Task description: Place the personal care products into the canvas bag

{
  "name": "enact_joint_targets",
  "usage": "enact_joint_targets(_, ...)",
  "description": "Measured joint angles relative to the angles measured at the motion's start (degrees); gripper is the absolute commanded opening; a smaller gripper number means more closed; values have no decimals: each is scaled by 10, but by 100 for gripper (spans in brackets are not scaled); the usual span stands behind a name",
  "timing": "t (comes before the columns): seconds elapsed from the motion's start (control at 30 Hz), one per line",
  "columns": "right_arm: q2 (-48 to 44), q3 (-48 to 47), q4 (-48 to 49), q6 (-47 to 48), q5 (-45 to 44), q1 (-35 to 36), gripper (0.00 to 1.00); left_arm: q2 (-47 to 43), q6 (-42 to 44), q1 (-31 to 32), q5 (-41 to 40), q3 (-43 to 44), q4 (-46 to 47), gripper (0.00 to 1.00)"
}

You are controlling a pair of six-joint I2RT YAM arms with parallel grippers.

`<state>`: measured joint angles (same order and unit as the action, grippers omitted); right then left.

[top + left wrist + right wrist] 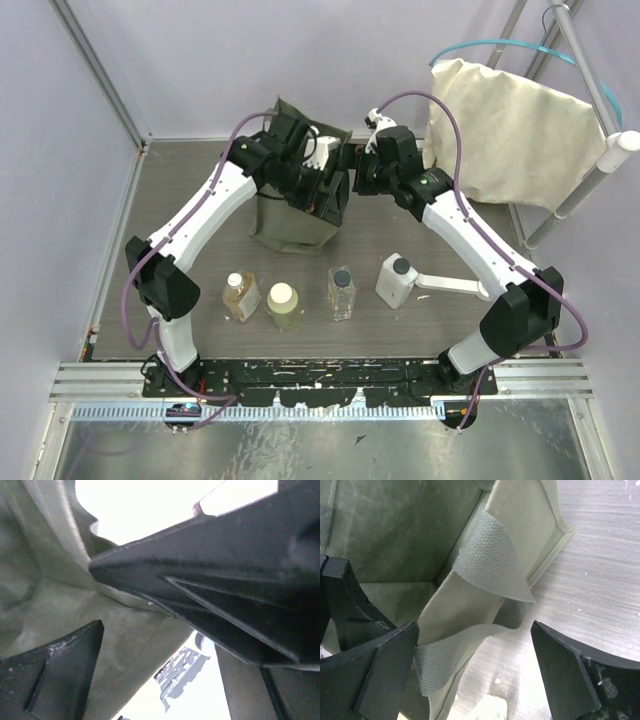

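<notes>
The olive-green canvas bag point(290, 222) stands upright at the middle back of the table, and both grippers are at its mouth. My left gripper point(312, 185) is open and reaches down inside the bag, with its fabric point(125, 645) between the spread fingers. My right gripper point(346, 178) is open over the bag's right rim, and a strap handle point(445, 655) lies loose between its fingers point(380, 670). Four bottles stand in a row in front of the bag: amber point(240, 296), yellow-green point(284, 306), clear point(342, 293) and white point(396, 279).
A cream cloth sack point(510, 135) hangs on a white pole rack point(600, 165) at the back right. A flat white strip point(447, 284) lies on the table next to the white bottle. Grey walls close the left and back sides.
</notes>
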<state>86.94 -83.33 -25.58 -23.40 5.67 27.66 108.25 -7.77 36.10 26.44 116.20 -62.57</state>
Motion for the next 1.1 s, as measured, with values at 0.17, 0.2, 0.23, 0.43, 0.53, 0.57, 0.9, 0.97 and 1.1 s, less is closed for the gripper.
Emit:
enact_joint_targets(0.17, -8, -16, -59, 23, -18, 12, 100, -32, -29, 21, 1, -50, 11, 98)
enact_joint_targets(0.2, -10, -19, -69, 26, -27, 13, 100, -36, -31, 22, 0, -54, 11, 98)
enact_joint_targets(0.23, -12, -23, -76, 30, -37, 13, 100, -39, -32, 23, 0, -54, 10, 98)
enact_joint_targets(0.43, -42, -24, -105, 38, -115, 12, 100, -44, -20, 31, -35, 8, -21, 98)
enact_joint_targets(0.53, -68, -22, -118, 56, -141, 6, 100, -54, -7, 32, -80, 74, -42, 98)
enact_joint_targets(0.57, -75, -23, -125, 63, -147, 4, 100, -59, -3, 31, -95, 95, -46, 98)
enact_joint_targets(0.9, -82, -59, -283, 76, -153, 1, 100, -138, 10, -81, -236, 162, -98, 98)
enact_joint_targets(0.97, -85, -45, -303, 69, -150, 1, 100, -157, 12, -130, -254, 125, -98, 98)
enact_joint_targets(1.1, -103, -4, -329, 64, -150, 1, 100, -182, 27, -164, -275, 37, -70, 98)
